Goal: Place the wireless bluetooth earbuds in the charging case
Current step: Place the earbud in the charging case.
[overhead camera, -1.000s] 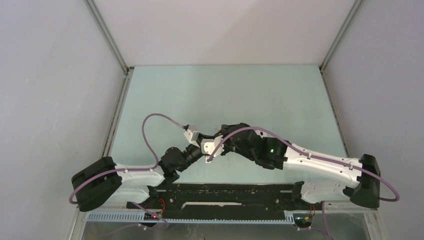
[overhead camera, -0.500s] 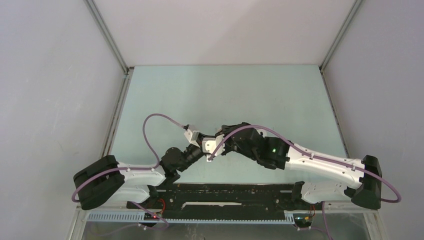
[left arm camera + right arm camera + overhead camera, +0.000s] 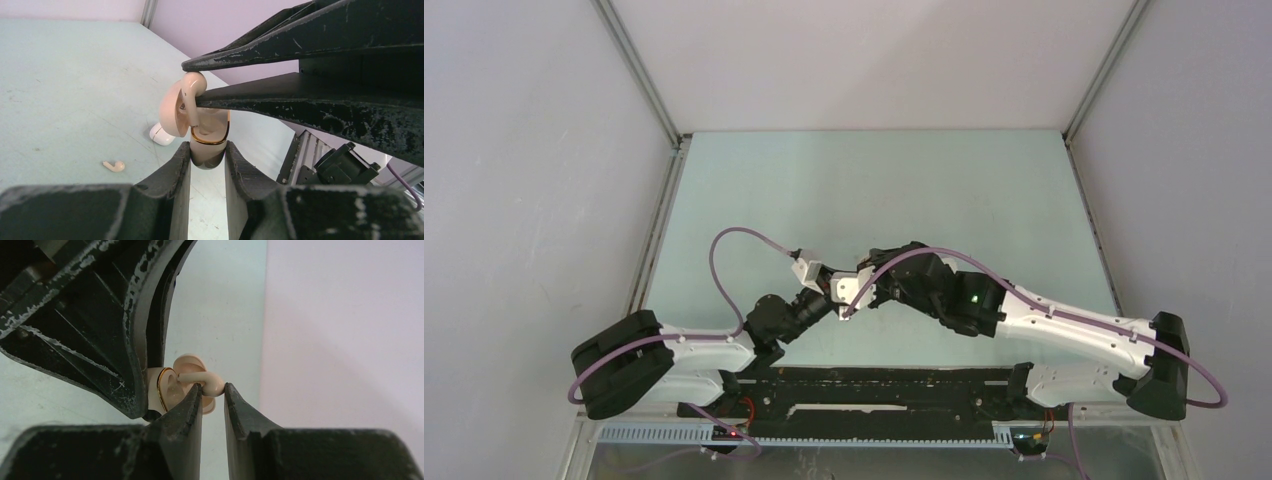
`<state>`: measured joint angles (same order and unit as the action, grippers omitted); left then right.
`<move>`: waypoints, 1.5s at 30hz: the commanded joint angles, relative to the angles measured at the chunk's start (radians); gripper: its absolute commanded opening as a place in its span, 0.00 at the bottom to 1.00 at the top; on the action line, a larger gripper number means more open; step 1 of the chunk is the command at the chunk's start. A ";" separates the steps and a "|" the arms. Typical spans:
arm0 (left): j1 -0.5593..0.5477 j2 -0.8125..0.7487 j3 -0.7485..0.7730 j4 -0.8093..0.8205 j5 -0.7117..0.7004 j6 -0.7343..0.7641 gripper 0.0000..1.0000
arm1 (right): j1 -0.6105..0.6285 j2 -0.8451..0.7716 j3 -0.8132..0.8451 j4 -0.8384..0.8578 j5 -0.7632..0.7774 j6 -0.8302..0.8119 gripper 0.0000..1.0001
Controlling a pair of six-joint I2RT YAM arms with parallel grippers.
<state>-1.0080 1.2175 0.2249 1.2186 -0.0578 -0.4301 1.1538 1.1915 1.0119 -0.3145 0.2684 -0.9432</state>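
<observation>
One meeting spot: near-middle of table (image 3: 854, 190); left gripper (image 3: 207, 152) reached in from the left, right gripper (image 3: 211, 390) from the right, tips v. close together.
Left jaws: clamped on lower body of tan charging case (image 3: 210, 125), one finger each side, case upright btwn them.
Case lid: lid (image 3: 170, 112) stood open, tipped back to the left in left wrist view; gold rim showed round the case mouth.
Right jaws: pinched on the rounded head of tan earbud (image 3: 206, 382), w/ only a narrow gap btwn the fingertips.
Held bud: at the case mouth, right against the open lid, stem pointing down toward the case; seated or not, couldn't tell.
Loose bud: loose tan earbud (image 3: 114, 165) lay flat on the table, well apart from the case, to the left in left wrist view.
White piece: white rounded piece (image 3: 161, 134) sat on the table just beyond the case; case or bud, couldn't tell.
Top view: case & buds couldn't be made out under the two wrists.
</observation>
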 commanded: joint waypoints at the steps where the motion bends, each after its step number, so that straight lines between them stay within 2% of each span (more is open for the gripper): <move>1: 0.004 -0.021 0.012 0.101 -0.014 -0.017 0.00 | -0.005 -0.027 0.039 -0.015 0.014 -0.020 0.00; 34: 0.031 -0.020 0.007 0.112 -0.013 -0.031 0.00 | 0.019 -0.035 0.039 -0.080 -0.026 -0.005 0.00; 39: 0.031 -0.024 0.005 0.107 -0.017 -0.015 0.00 | 0.020 -0.040 0.039 -0.100 -0.038 -0.012 0.13; 45: 0.031 -0.004 0.005 0.107 -0.011 0.000 0.00 | 0.027 -0.040 0.039 -0.133 -0.064 -0.019 0.23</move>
<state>-0.9878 1.2175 0.2249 1.2392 -0.0444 -0.4530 1.1679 1.1721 1.0233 -0.3641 0.2424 -0.9585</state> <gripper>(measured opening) 0.282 0.214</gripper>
